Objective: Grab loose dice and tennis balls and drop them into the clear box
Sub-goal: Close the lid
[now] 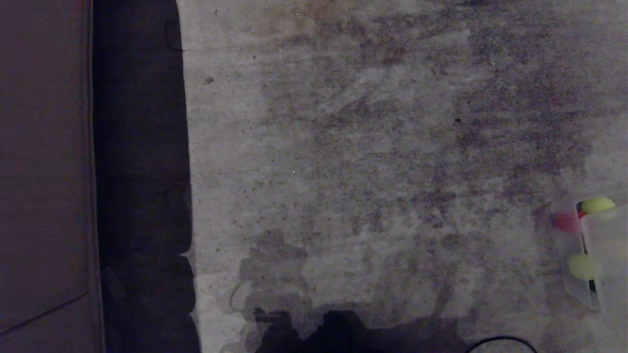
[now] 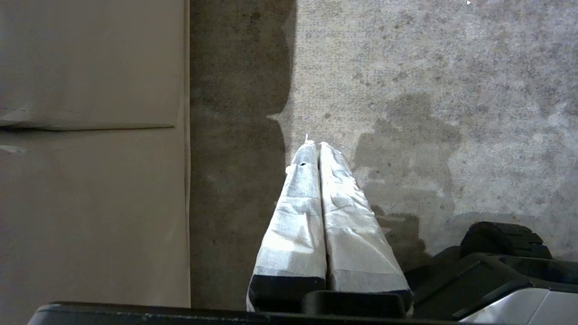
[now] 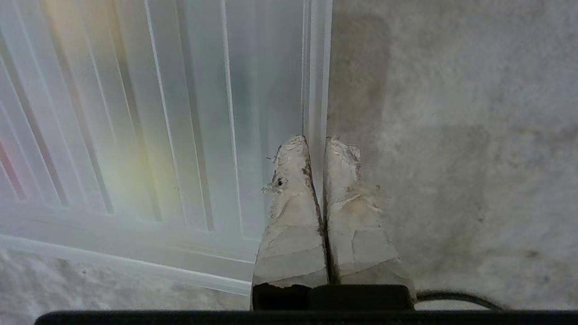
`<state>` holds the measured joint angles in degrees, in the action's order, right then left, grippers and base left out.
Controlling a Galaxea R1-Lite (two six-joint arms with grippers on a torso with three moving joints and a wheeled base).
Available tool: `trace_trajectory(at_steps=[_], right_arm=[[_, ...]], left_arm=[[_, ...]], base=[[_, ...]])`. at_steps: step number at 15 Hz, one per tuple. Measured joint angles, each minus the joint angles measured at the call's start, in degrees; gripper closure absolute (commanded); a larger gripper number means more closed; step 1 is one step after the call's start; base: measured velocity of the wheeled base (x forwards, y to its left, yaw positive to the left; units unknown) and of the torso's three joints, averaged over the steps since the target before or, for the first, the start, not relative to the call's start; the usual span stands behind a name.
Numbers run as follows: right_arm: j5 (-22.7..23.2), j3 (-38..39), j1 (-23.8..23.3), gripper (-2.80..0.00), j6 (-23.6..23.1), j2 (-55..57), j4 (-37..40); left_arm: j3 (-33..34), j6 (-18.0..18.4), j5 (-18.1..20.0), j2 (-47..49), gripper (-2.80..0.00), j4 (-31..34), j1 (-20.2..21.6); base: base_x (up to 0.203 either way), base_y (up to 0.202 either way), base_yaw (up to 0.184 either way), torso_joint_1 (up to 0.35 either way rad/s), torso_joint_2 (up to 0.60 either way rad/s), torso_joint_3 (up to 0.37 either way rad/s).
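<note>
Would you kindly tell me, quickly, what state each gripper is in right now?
Left gripper: closed, holding nothing, above the carpet.
Right gripper: closed, holding nothing, at the edge of the ribbed translucent panel.

My carpet (image 1: 373, 147) is mottled grey with darker smudged patches. At three to four o'clock the clear box (image 1: 571, 274) is milky, showing two yellow-green tennis balls (image 1: 597, 204) and a red die (image 1: 565, 221) inside. At nine o'clock a dull brown panel (image 1: 44, 171) borders a black strip. My right claw (image 3: 318, 144) wears frayed off-white tape beside a ribbed translucent panel (image 3: 158, 113); my left claw (image 2: 318, 146) wears cleaner white tape.
</note>
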<state>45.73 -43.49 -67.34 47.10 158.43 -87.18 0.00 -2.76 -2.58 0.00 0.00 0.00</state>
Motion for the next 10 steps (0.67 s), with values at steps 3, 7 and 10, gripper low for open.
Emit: trace_trajectory(at_steps=[3, 7, 10], right_arm=[[-0.02, -0.32, 0.39, 0.0, 0.11, 0.98, 0.0], [0.05, -0.52, 1.27, 0.0, 0.2, 2.0, -0.01], [0.05, -0.66, 2.4, 0.0, 0.19, 2.18, -0.03]], left_arm=[[0.0, 0.0, -0.02, 0.0, 0.0, 0.0, 0.0], [0.0, 0.0, -0.02, 0.0, 0.0, 0.0, 0.0], [0.0, 0.0, -0.02, 0.0, 0.0, 0.0, 0.0]], base=[[0.0, 0.0, 0.0, 0.0, 0.0, 0.0], [0.0, 0.0, 0.0, 0.0, 0.0, 0.0], [0.0, 0.0, 0.0, 0.0, 0.0, 0.0]])
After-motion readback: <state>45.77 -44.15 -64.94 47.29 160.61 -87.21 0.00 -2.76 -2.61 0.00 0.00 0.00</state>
